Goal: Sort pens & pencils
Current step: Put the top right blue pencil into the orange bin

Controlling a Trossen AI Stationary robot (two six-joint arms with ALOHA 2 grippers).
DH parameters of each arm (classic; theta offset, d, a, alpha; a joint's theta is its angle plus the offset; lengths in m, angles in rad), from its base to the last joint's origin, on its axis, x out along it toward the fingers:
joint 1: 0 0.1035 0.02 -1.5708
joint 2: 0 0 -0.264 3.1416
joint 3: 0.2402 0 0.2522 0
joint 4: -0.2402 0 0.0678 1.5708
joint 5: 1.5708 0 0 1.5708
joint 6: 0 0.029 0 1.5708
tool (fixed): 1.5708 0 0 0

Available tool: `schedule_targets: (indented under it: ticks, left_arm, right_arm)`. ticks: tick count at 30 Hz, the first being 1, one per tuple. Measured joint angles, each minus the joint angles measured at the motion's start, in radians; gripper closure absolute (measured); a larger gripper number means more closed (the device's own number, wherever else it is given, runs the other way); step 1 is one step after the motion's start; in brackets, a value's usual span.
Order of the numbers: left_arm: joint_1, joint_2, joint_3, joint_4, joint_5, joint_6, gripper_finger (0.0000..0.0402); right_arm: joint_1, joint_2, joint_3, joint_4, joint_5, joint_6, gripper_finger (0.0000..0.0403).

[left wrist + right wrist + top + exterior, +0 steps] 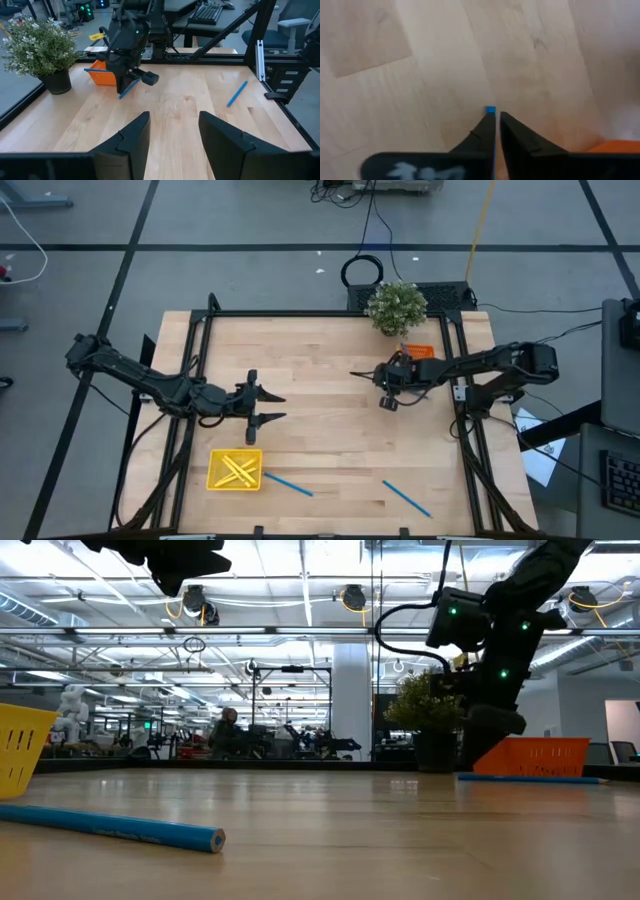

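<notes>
I am counting three blue pencils: two lying free [289,484] [407,498], one [128,88] pinched in the right gripper [495,117], while the left gripper [272,408] is hanging open near the yellow tray.

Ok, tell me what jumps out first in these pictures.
The right gripper, near the orange tray and potted plant at the table's far side, is shut on a blue stick. The yellow tray at the near edge holds yellow sticks; two more blue sticks lie loose beside it.
</notes>
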State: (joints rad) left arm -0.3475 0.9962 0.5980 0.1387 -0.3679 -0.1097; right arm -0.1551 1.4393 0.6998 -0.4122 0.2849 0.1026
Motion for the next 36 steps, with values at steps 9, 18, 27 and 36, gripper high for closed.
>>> schedule_targets:
  ticks: [9, 18, 27, 36]
  left_arm:
    - [0.000, 0.000, 0.000, 0.000, 0.000, 0.000, 0.0227]
    - [0.000, 0.000, 0.000, 0.001, 0.001, -0.004, 0.0227]
    - [0.000, 0.000, 0.000, 0.000, 0.005, -0.004, 0.0227]
    - [0.000, 0.000, 0.000, 0.000, 0.005, -0.004, 0.0227]
  right_arm:
    - [-0.030, 0.000, 0.000, 0.011, -0.049, 0.061, 0.0400]
    - [-0.055, 0.009, 0.000, 0.012, -0.026, 0.095, 0.0402]
    - [-0.055, 0.051, -0.001, 0.004, -0.031, 0.095, 0.0403]
    - [-0.053, 0.052, -0.001, 0.005, -0.052, 0.094, 0.0403]
